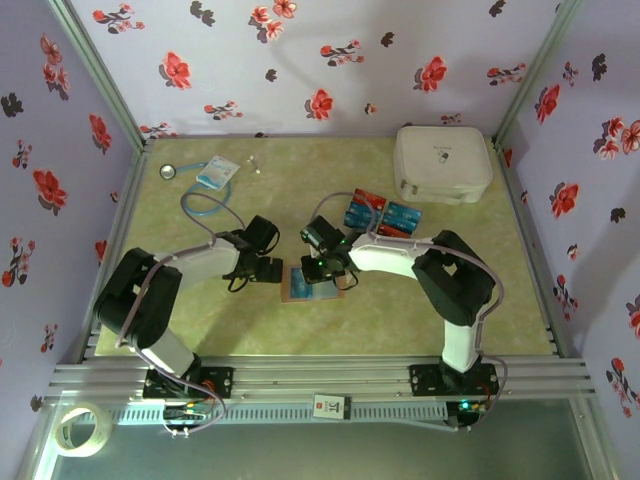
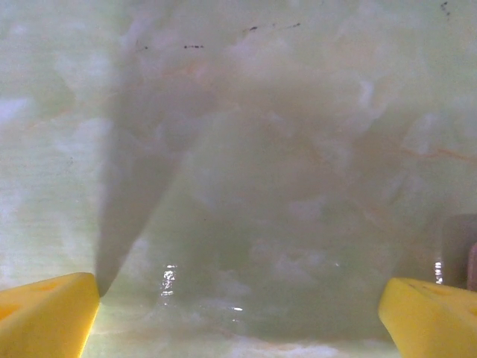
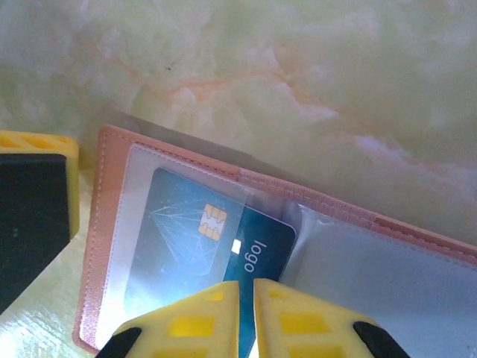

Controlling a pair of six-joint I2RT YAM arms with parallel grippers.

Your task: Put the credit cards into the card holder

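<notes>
Credit card (image 3: 262, 250) lies half-hidden inside the card holder (image 3: 104, 224); my right gripper's closed fingertips are over it, left gripper (image 2: 238, 317) gapes wide.

The card holder (image 3: 95, 246) is a tan-pink, leather-like wallet with stitched edges. It lies open and flat on the marbled green surface (image 1: 300, 190), turned at a slant in the right wrist view, with its clear plastic pockets facing up. A blue card (image 3: 186, 239) with a gold chip and the white word "logo" sits partly inside the left pocket, its lower part under the right gripper's closed fingertips. The other credit cards (image 1: 383, 213), red and blue-teal, lie face up in a small overlapping cluster well apart from the holder, just right of centre toward the back.
</notes>
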